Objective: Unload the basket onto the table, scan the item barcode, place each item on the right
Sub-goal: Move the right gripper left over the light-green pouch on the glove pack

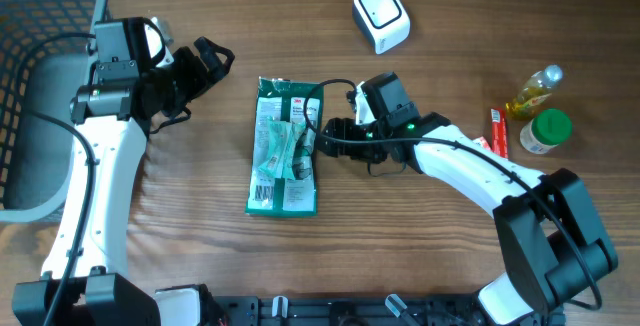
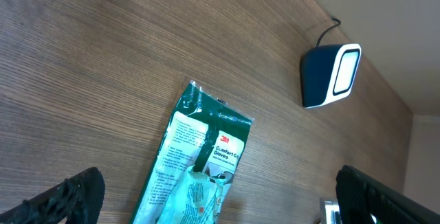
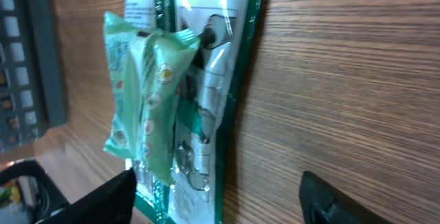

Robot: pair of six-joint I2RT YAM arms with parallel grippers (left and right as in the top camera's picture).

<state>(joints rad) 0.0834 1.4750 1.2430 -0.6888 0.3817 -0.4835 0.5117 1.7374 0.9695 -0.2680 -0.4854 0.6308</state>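
The item, a green glove package (image 1: 272, 161), lies flat on the table with its barcode at the near end. A mint-green packet (image 1: 290, 146) rests on top of it. The white scanner (image 1: 381, 16) stands at the back, apart from both. My right gripper (image 1: 316, 131) is open at the package's right edge. In the right wrist view its jaws (image 3: 227, 203) straddle the edge of the package (image 3: 227, 80), beside the mint packet (image 3: 148, 80), gripping nothing. My left gripper (image 1: 205, 74) hangs open to the package's upper left. The left wrist view shows its gripper (image 2: 220, 207), the package (image 2: 180, 152) and the scanner (image 2: 330, 76).
A grey basket (image 1: 40, 26) fills the far left. At the right edge stand a yellow oil bottle (image 1: 535, 88), a green-lidded jar (image 1: 545, 131) and a red tube (image 1: 498, 131).
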